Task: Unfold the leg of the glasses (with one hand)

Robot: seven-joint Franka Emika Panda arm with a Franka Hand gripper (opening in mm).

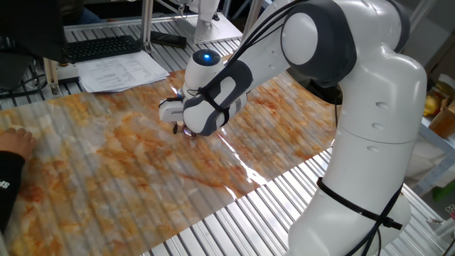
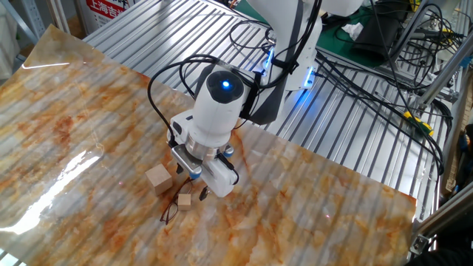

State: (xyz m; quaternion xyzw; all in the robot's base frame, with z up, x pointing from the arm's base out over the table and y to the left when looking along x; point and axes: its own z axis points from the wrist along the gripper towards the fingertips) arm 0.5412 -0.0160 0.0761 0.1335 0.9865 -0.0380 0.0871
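Note:
The glasses (image 2: 170, 213) lie on the marbled sheet, a thin dark wire frame just left of and below a small tan cube (image 2: 184, 199). One thin leg runs up from the frame toward that cube. My gripper (image 2: 191, 183) hangs low, pointing down just above the small cube and the upper end of the glasses. Its fingers look apart, one dark fingertip (image 2: 202, 193) to the right of the small cube and the other by the bigger cube. It holds nothing that I can see. In the one fixed view the hand (image 1: 202, 107) hides the glasses and most of the gripper (image 1: 182, 130).
A bigger tan wooden cube (image 2: 158, 178) sits just left of the gripper. A person's hand (image 1: 13, 139) rests at the left edge of the sheet. A keyboard (image 1: 99, 47) and papers (image 1: 124, 70) lie behind it. Cables (image 2: 355, 74) run across the metal slats.

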